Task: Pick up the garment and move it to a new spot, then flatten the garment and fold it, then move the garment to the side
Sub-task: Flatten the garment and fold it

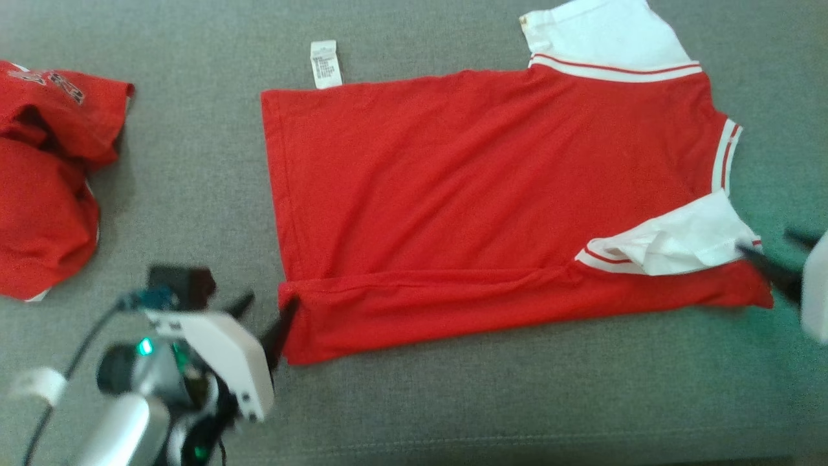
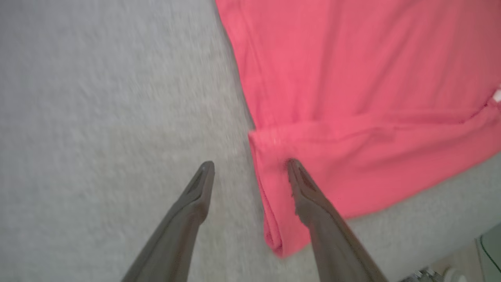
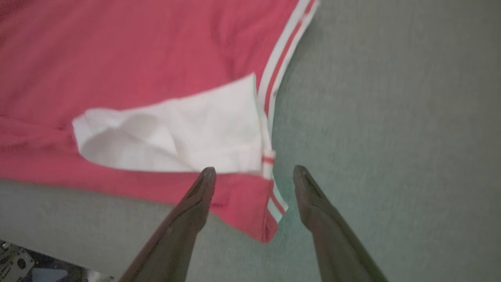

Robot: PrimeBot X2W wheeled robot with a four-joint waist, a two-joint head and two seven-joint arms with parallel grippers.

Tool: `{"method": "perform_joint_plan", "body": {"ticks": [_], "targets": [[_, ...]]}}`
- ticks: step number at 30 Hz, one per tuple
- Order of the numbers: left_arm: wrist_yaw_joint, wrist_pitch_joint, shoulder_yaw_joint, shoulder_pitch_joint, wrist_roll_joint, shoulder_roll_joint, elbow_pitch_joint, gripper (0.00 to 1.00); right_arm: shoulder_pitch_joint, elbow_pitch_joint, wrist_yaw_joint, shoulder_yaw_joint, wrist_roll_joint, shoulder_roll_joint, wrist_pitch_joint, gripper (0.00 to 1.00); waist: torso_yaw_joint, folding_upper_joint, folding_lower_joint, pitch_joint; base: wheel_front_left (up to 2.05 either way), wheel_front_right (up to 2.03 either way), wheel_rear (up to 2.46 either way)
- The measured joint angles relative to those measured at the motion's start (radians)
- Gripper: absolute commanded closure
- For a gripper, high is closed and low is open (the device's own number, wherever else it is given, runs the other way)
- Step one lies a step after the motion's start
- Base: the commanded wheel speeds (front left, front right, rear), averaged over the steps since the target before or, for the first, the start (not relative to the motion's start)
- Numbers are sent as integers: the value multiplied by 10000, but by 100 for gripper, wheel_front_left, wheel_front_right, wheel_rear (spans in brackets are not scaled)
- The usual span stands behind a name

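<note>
Both jaws sit released at the shirt (image 1: 479, 194) fold; I worry a fingertip (image 2: 299, 180) over the hem snags and drags it open.

No wording could be read. A white care label (image 1: 325, 63) lay at the hem corner of the red shirt (image 1: 485, 194), toward 11 o'clock of it, its dark print lines too small to make out. The crumpled red garment (image 1: 45, 194) at 9 o'clock carried dark-and-white lettering (image 1: 61, 84), blurred beyond reading.
</note>
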Motion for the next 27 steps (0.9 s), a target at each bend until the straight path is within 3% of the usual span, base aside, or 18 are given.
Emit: {"method": "perform_joint_plan", "body": {"ticks": [7,15,27], "targets": [[88,6,69,-2452,640,-104,-127,0,-3270,104,0,92,-614,69,-535,0,103,0,0,776,0,0,0],[-314,178,-627,-5928,1162,-1214,2364,0,-6567,3256,0,922,-2706,1045,-1887,0,675,0,0,1932,0,0,0],[-828,42,-1060,-7444,1329,-1843,3942,0,-8801,6999,0,320,-4013,1680,-3616,0,1516,0,0,2827,0,0,0]]}}
